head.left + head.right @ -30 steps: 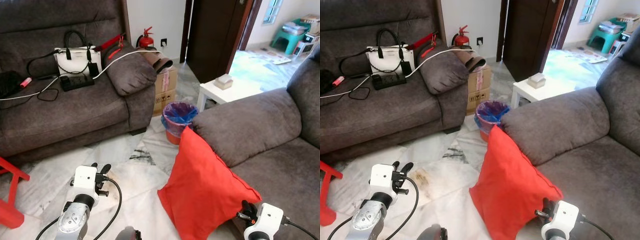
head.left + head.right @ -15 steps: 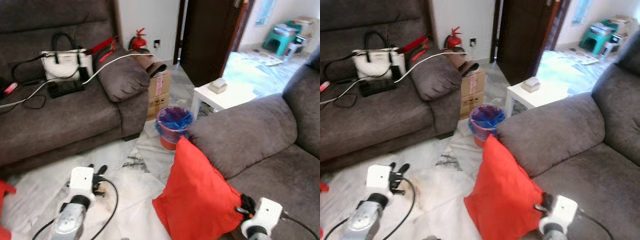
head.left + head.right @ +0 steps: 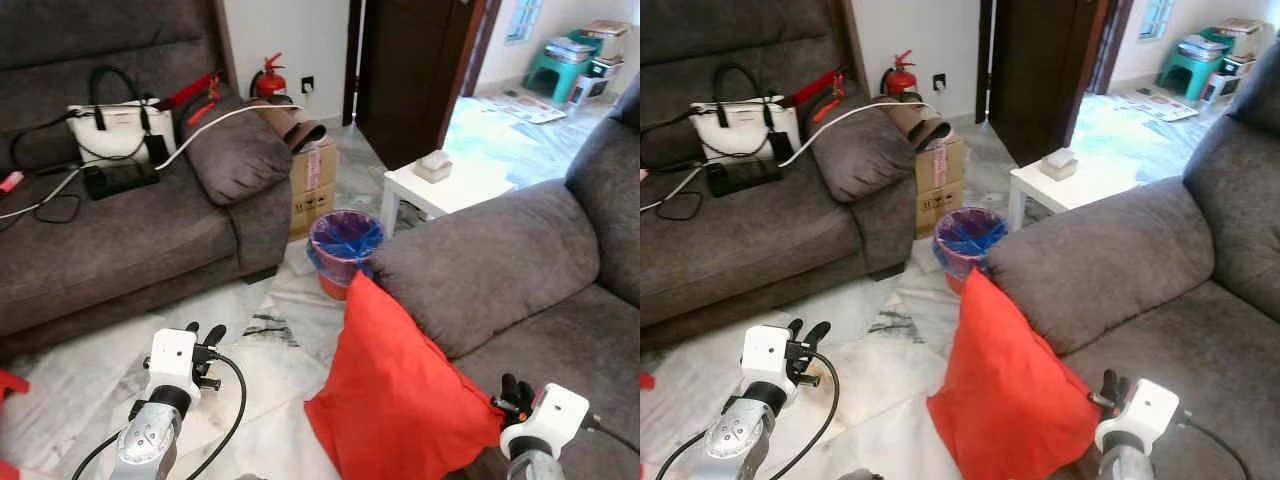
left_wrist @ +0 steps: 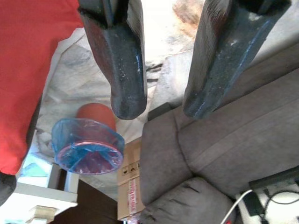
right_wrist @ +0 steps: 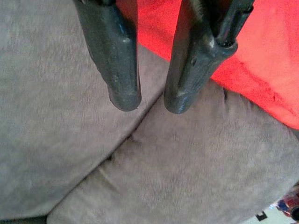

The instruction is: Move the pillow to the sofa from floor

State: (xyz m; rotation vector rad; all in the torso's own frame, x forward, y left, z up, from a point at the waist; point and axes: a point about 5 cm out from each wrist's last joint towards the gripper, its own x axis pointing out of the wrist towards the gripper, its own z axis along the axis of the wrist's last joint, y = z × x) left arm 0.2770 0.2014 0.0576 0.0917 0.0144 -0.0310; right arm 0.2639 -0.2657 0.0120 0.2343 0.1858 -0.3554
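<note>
The left gripper (image 3: 201,335) is hovering over the marble floor (image 3: 270,350), fingers parted and empty. The red pillow (image 3: 400,395) is standing on the floor, leaning against the sofa (image 3: 520,270) front. The right gripper (image 5: 148,103) — parted, gripping nothing — is hanging beside its edge; pinching a corner firmly looks wisest before lifting.

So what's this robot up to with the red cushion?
It is moving a red pillow from the floor onto the grey sofa. The pillow stands upright, leaning against the sofa's arm. The right end effector, fingers slightly apart, hovers beside the pillow over the sofa seat. The left end effector is open above the marble floor, holding nothing.
</note>
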